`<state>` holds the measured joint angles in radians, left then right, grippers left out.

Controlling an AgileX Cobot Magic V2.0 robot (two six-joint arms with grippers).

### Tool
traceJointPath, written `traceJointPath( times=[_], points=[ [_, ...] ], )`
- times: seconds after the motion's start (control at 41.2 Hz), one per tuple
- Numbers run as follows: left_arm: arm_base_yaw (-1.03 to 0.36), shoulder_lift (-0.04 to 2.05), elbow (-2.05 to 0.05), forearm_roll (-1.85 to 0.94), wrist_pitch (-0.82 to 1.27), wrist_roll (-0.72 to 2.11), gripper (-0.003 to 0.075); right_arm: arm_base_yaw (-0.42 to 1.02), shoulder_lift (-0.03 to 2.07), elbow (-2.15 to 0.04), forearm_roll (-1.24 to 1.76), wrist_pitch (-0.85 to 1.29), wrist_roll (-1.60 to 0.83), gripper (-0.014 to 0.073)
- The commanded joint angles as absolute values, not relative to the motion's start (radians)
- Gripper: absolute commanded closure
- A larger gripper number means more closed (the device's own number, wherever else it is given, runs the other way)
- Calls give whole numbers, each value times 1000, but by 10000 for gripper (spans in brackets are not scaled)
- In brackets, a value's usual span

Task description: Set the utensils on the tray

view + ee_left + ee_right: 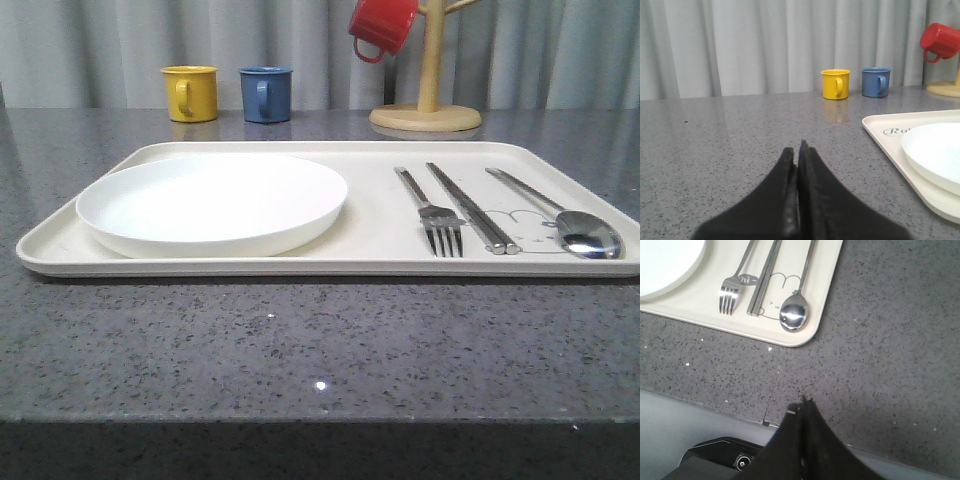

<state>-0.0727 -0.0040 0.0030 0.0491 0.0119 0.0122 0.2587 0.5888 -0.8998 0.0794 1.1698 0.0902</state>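
Front view: the cream tray (370, 245) lies across my speckled grey desk (320, 340) with everything on it — the white plate (212, 203) at its left end, then the fork (432, 212), the chopsticks (472, 208) and the spoon (560, 215) side by side toward the right end, handles pointing away from me. By this layout I judge the task done. A yellow mug (190, 92) and a blue mug (265, 94) stand behind the tray on the desk, and a red mug (382, 26) hangs on a wooden mug tree (427, 100).

Left wrist view: my left gripper (799, 150) has its jaws pressed together, holding nothing, low over bare desk just beside the tray's left end, where the plate sits.

Right wrist view: my right gripper (802, 407) also has its jaws together and empty, near the desk's front edge, apart from the tray's right corner, where the spoon bowl lies over the rabbit drawing (777, 290).

If any piece needed shifting, I judge the metal utensils light, stiff and slippery, lying flat with little to get under — mid-handle is the place to pinch. The plate looks rigid and possibly breakable; its raised rim is the hold.
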Motion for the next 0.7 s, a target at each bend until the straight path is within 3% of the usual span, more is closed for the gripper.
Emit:
traceJointPath(
  times=[0.0, 0.534, 0.68],
  points=[
    [-71, -26, 22, 41, -72, 0, 740, 259, 590, -926, 74, 1119, 79, 661],
    [-71, -26, 22, 41, -72, 0, 740, 259, 590, -926, 74, 1119, 79, 661],
    [-71, -26, 22, 41, -72, 0, 740, 220, 477, -828, -37, 995, 77, 661]
  ],
)
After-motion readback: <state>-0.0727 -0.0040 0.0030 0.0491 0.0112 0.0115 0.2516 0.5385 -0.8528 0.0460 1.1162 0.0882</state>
